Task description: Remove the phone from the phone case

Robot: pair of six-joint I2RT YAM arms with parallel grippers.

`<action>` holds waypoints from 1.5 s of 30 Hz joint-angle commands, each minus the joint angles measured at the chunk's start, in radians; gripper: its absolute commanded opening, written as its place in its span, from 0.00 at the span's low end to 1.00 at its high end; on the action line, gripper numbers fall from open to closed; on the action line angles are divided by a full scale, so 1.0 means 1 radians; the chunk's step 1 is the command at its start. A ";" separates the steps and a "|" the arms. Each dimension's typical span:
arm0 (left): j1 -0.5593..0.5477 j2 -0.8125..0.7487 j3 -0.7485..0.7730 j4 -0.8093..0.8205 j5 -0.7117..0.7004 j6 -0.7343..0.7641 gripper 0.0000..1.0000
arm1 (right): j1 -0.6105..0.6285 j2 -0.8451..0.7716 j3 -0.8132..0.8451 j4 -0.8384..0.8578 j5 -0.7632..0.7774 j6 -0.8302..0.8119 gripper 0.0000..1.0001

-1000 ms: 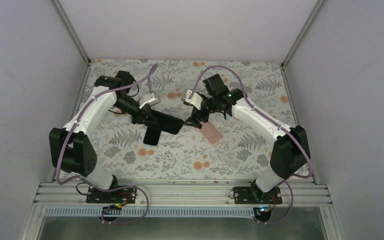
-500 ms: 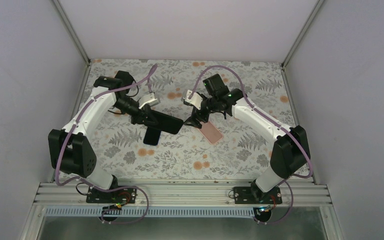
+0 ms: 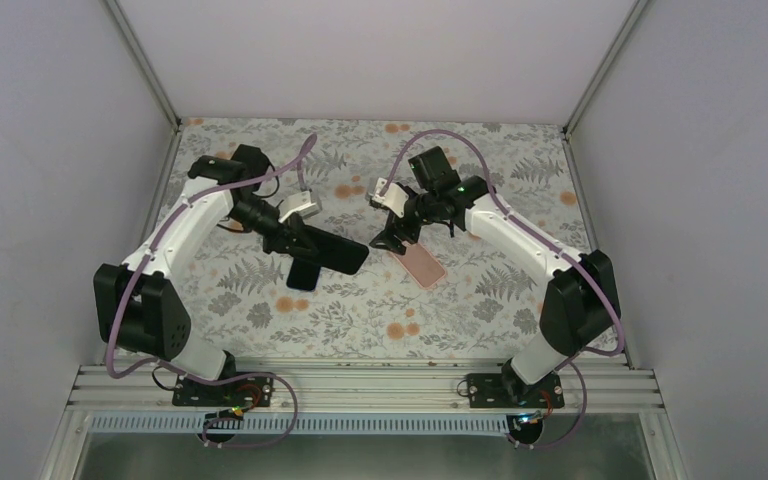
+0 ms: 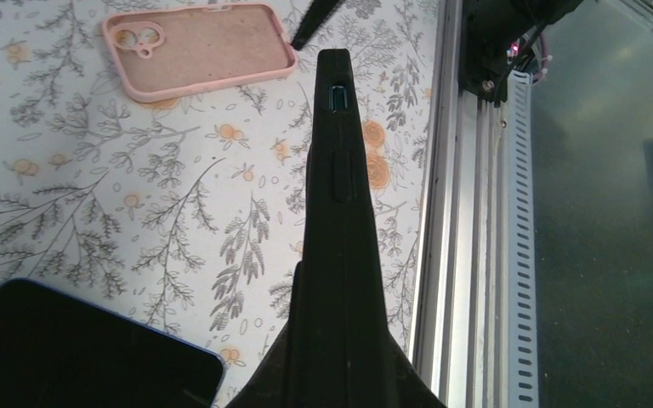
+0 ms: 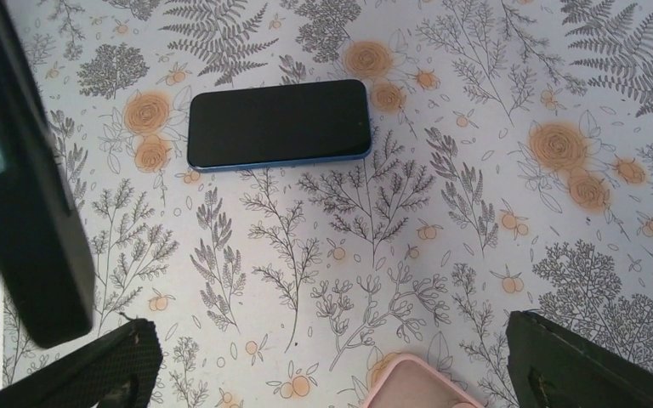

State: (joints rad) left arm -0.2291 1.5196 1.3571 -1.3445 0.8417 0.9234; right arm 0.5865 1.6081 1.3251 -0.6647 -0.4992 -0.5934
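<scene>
My left gripper (image 3: 295, 234) is shut on a black phone case (image 3: 328, 248) and holds it above the table. In the left wrist view the black phone case (image 4: 337, 212) runs edge-on away from the gripper (image 4: 337, 357), with blue showing in a side cutout. A blue-edged phone (image 3: 303, 273) lies screen up on the table under it, seen also as the phone (image 5: 279, 125). An empty pink case (image 3: 422, 266) lies to the right. My right gripper (image 3: 388, 238) hovers open over the pink case's (image 5: 417, 387) far left corner, holding nothing.
The floral table mat (image 3: 360, 310) is bounded by white walls at the back and sides. An aluminium rail (image 3: 360, 385) runs along the near edge, and shows as the rail (image 4: 476, 255) in the left wrist view.
The left arm has shifted slightly, carrying the black case a little toward the near side. The right gripper has drawn back a little from the black case's tip.
</scene>
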 commanded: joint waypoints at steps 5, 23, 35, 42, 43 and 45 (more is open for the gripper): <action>-0.021 -0.020 0.005 -0.013 0.077 0.004 0.02 | -0.009 0.022 0.033 -0.008 -0.009 0.003 1.00; -0.021 -0.013 0.025 -0.013 0.049 -0.005 0.02 | 0.007 -0.094 -0.046 -0.064 -0.072 -0.020 1.00; -0.021 -0.004 0.058 -0.013 0.072 -0.021 0.02 | 0.025 -0.061 -0.054 -0.039 -0.076 -0.011 0.99; -0.025 0.012 0.061 -0.014 0.079 -0.017 0.02 | 0.027 -0.052 -0.049 -0.016 -0.060 -0.001 0.99; -0.025 0.010 0.062 -0.014 0.079 -0.017 0.02 | 0.028 -0.055 -0.049 -0.011 -0.055 0.003 0.99; -0.026 0.008 0.059 -0.013 0.078 -0.016 0.02 | 0.027 -0.059 -0.052 0.001 -0.045 0.008 0.99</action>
State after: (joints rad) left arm -0.2512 1.5318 1.3861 -1.3521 0.8482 0.9012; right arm 0.6022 1.5520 1.2724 -0.7025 -0.5453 -0.6006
